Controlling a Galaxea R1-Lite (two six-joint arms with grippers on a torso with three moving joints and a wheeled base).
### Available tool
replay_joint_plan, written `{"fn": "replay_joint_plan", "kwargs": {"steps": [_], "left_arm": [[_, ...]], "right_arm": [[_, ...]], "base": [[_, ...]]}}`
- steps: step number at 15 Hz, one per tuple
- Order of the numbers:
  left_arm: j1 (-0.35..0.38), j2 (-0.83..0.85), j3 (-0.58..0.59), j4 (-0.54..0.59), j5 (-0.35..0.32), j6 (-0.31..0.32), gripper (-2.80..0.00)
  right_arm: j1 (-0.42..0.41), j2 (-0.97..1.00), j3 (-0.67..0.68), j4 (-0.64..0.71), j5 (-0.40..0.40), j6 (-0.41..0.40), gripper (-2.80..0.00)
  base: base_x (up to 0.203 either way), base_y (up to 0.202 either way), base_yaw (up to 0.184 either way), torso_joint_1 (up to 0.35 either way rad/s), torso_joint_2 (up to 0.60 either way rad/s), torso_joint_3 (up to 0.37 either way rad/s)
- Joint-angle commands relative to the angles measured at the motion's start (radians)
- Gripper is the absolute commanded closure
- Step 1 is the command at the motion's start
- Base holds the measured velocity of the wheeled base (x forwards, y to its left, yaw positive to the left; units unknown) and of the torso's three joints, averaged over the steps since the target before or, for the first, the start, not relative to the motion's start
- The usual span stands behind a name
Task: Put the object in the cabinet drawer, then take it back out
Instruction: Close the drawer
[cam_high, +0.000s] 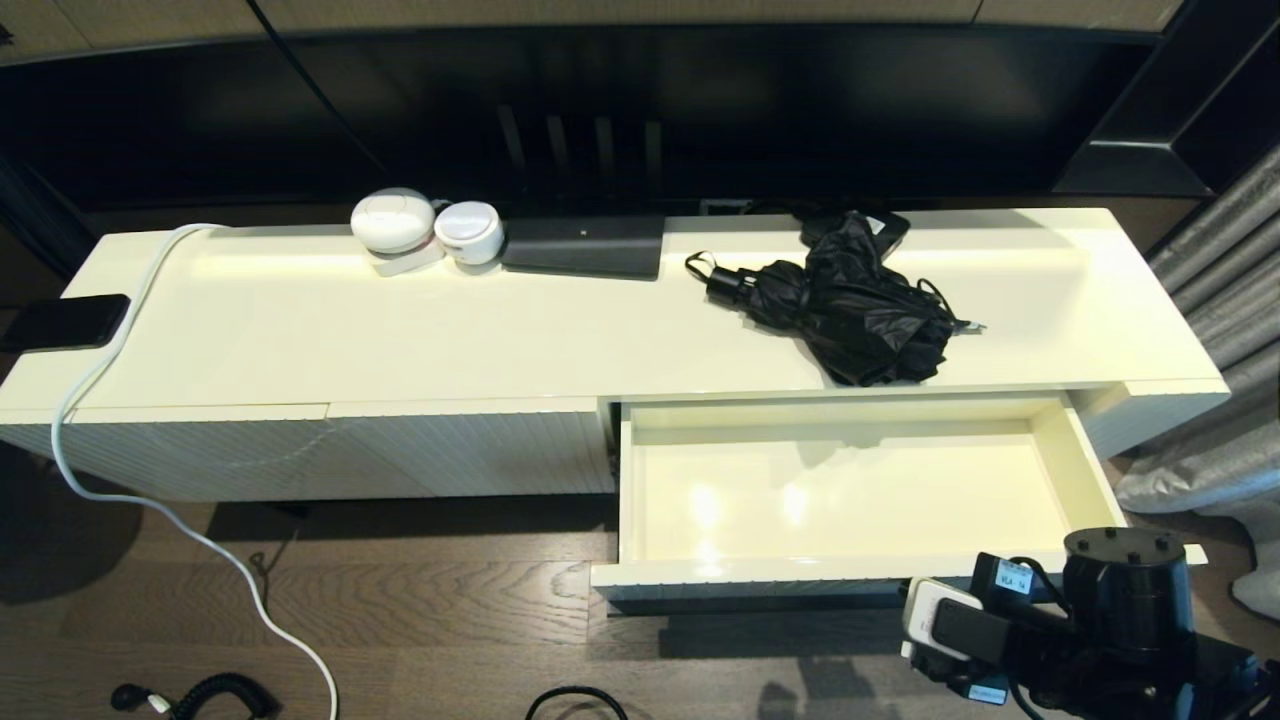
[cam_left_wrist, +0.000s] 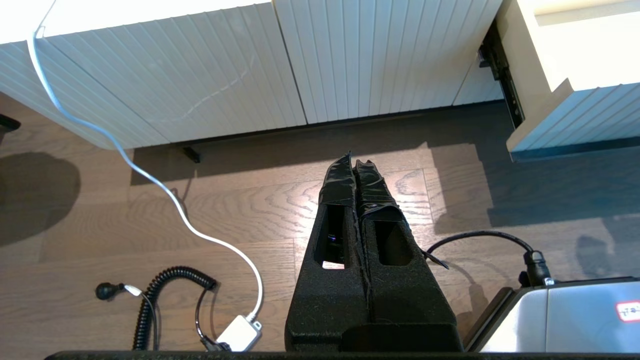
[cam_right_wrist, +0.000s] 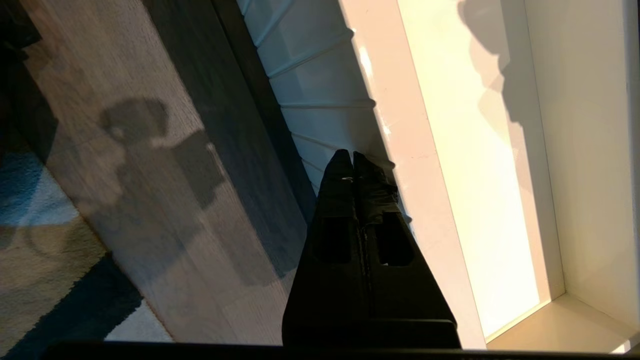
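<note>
While the cabinet drawer (cam_high: 845, 495) gapes bare, umbrella (cam_high: 850, 300) lies on top; right gripper (cam_right_wrist: 352, 159) clenched

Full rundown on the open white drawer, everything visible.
The wide shallow white cabinet drawer is pulled fully out at the cabinet's right half. Its inside is smooth, glossy cream, with nothing in it, only light reflections and a shadow. The front panel is vertically ribbed; no handle shows in these views. A dark slide rail shows at its left side. The folded black umbrella lies on the cabinet top just behind it. The shut right gripper hangs at the front edge, contact unclear.
</note>
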Motion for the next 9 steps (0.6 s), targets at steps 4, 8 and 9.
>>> {"fn": "replay_joint_plan", "kwargs": {"steps": [4,8,9], "left_arm": [[0.0,0.0,0.0,-0.001,0.0,0.001,0.0],[0.0,0.0,0.0,0.0,0.0,0.001,0.0],[0.0,0.0,0.0,0.0,0.0,0.001,0.0]], "right_arm": [[0.001,0.023,-0.038,-0.016,-0.013,-0.011,0.0],[0.001,0.041,-0.081,-0.022,-0.018,-0.011,0.0],[0.001,0.056,-0.115,-0.023,-0.025,-0.011,0.0]], "base": [[0.0,0.0,0.0,0.0,0.0,0.0],[0.0,0.0,0.0,0.0,0.0,0.0],[0.0,0.0,0.0,0.0,0.0,0.0]]}}
